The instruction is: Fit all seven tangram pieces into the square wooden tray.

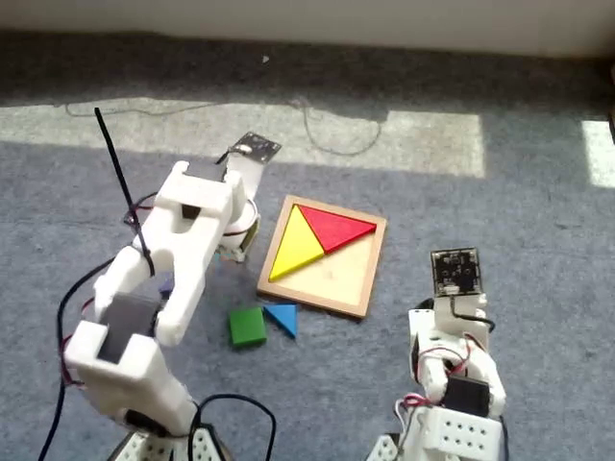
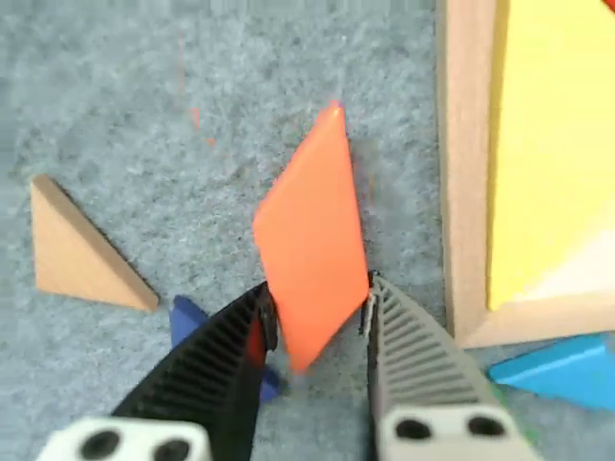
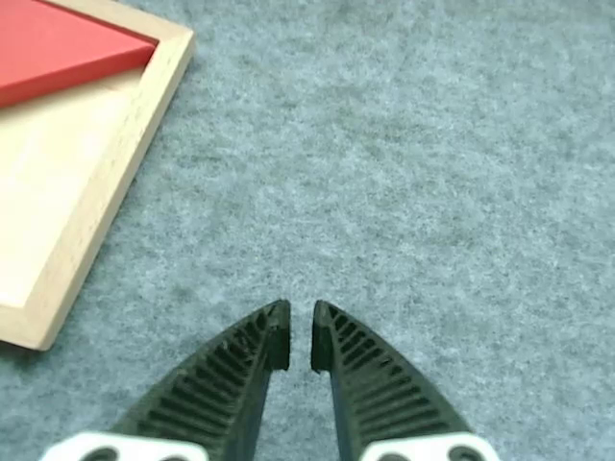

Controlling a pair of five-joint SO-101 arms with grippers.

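Orange parallelogram (image 2: 312, 240) is pinched between the two fingers of my left gripper (image 2: 317, 309), which grips its near end while its far tip points away from me. Just beside that gripper runs the rim of the wooden tray (image 2: 466, 192), with the yellow triangle (image 2: 548, 134) inside it. A tan triangle (image 2: 77, 254) lies on the carpet (image 2: 144, 96) off the gripper's other side. My right gripper (image 3: 299, 338) holds nothing, its fingers almost together, over the carpet. A corner of the tray is near it, with the red triangle (image 3: 58, 48) inside.
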